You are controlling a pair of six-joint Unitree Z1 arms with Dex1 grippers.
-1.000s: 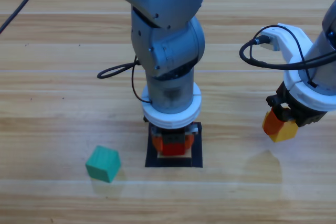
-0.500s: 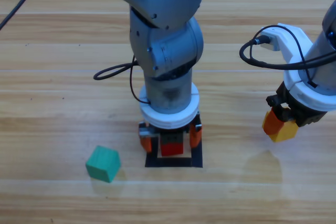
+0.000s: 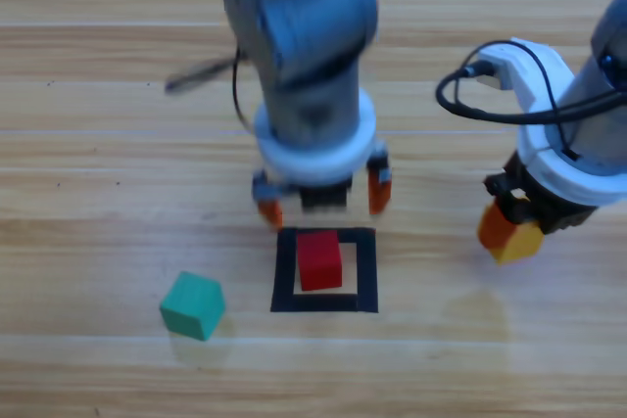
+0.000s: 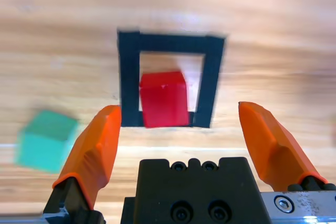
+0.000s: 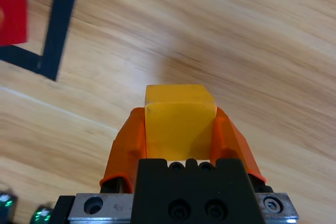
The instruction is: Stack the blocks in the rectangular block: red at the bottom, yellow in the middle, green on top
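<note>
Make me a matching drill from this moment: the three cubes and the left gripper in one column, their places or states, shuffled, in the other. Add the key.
1. red cube
2. yellow cube
3. green cube
4. left gripper

A. open, holding nothing
B. loose on the bare wood, left of the tape rectangle
C. clamped in the right gripper
D. inside the tape rectangle

Pairs: 1-D, 2-C, 3-B, 4-A

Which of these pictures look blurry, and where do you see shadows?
High view: the left arm is smeared, the red cube sharp, and a faint shadow lies under the right gripper. Left wrist view: the green cube and the tape rectangle are soft. Right wrist view: the yellow cube is crisp.
</note>
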